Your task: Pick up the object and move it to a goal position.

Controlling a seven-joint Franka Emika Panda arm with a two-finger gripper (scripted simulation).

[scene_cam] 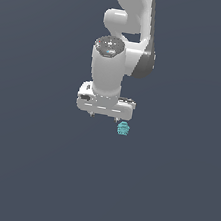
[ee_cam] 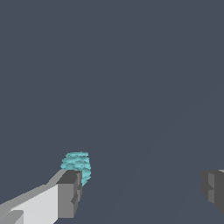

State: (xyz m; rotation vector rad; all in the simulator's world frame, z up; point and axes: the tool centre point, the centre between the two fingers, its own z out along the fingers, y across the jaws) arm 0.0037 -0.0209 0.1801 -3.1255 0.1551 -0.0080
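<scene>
The object (scene_cam: 123, 129) is a tiny teal-cyan ridged lump on the dark floor, just below and toward the exterior view's right of the white gripper (scene_cam: 104, 116). In the wrist view the object (ee_cam: 77, 164) sits just behind one fingertip (ee_cam: 69, 192), partly hidden by it and outside the gap. The other fingertip (ee_cam: 213, 190) stands far off at the frame's edge. The gripper (ee_cam: 142, 192) is open wide and holds nothing.
The white arm (scene_cam: 126, 39) rises above the gripper. The floor (scene_cam: 32, 171) is a plain dark grey-blue surface with nothing else in view on it.
</scene>
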